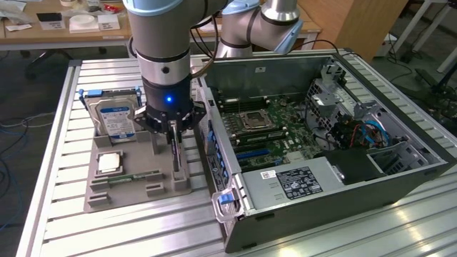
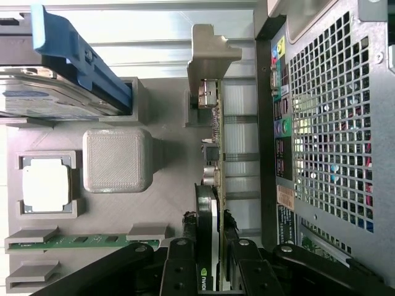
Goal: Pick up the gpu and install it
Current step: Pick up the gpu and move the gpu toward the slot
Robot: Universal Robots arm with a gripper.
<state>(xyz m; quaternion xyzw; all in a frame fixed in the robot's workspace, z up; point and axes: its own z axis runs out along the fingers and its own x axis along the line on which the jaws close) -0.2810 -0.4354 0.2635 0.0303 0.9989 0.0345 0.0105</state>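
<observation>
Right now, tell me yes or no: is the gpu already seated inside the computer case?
No, the gpu stands on edge in the grey holder outside the computer case, with the gripper closed on it.

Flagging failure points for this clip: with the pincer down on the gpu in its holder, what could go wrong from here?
1. The pincer seems closed on the gpu by its thin edge; it could slip or tilt when lifted.
2. The computer case stands close beside the holder; the card's bracket might clip it.
</observation>
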